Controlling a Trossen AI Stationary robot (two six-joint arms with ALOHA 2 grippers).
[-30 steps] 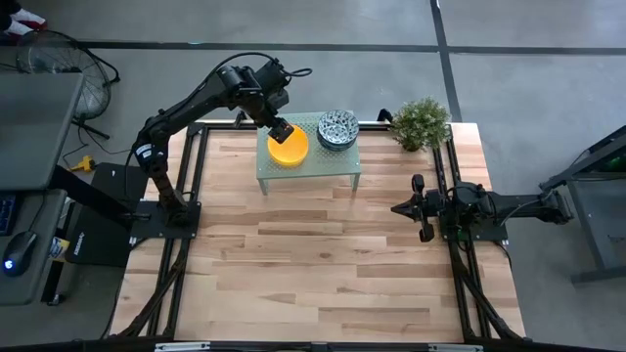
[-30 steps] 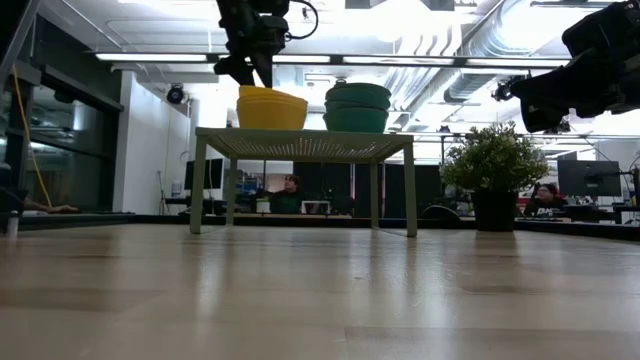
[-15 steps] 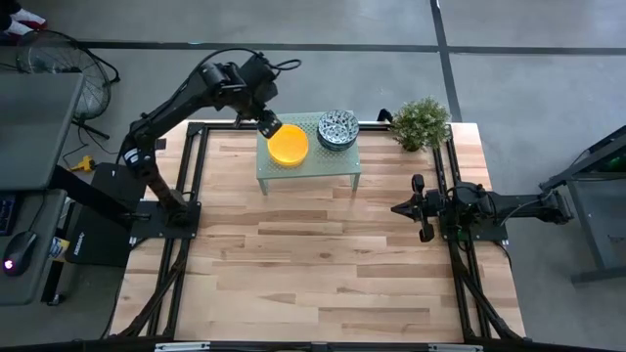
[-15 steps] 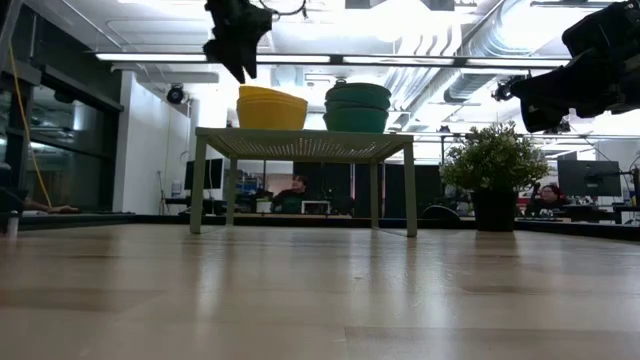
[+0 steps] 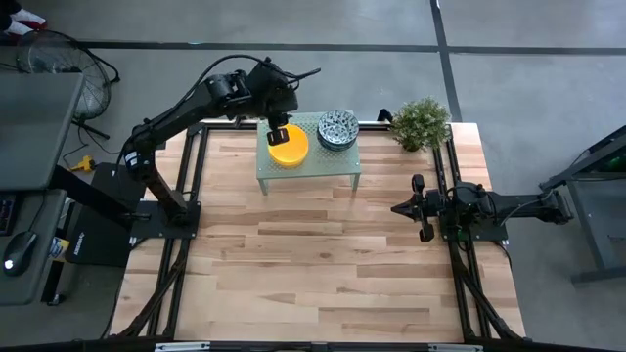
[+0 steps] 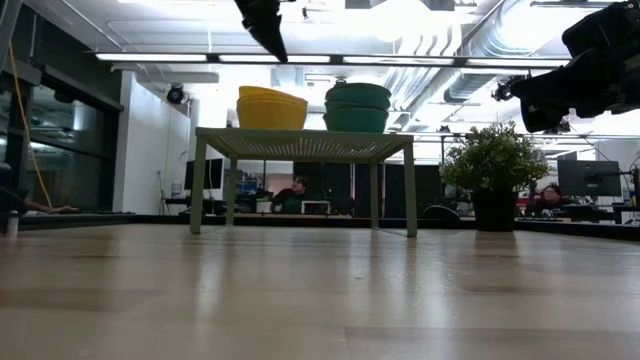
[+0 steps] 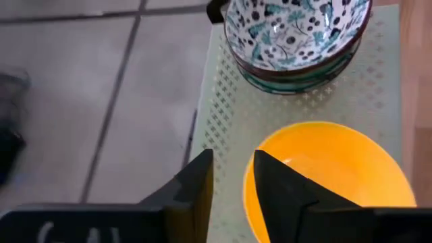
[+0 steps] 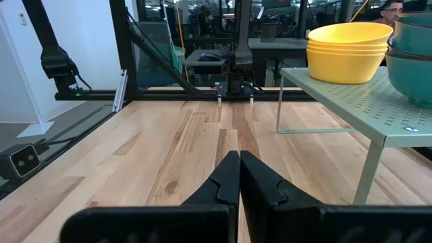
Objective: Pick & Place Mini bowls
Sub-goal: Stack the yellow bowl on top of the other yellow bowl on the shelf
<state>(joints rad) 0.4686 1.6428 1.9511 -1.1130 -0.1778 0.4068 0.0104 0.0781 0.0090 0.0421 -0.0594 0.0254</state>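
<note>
left gripper (image 5: 278, 135) above the yellow bowls (image 5: 290, 147), fingers slightly parted, holding nothing; 2 stacks upright, mouths up (round, no long axis), beside patterned bowls (image 5: 337, 128) on rack (image 5: 323, 168); right gripper (image 5: 419, 208) closed, empty, well apart.

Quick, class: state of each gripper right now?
Left gripper: open, above the yellow bowls, holding nothing.
Right gripper: shut, empty.

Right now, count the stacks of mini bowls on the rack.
2: a yellow bowl stack on the rack's left part, under the left gripper, and a patterned bowl stack beside it. Bowls inside each stack are partly hidden.
</note>
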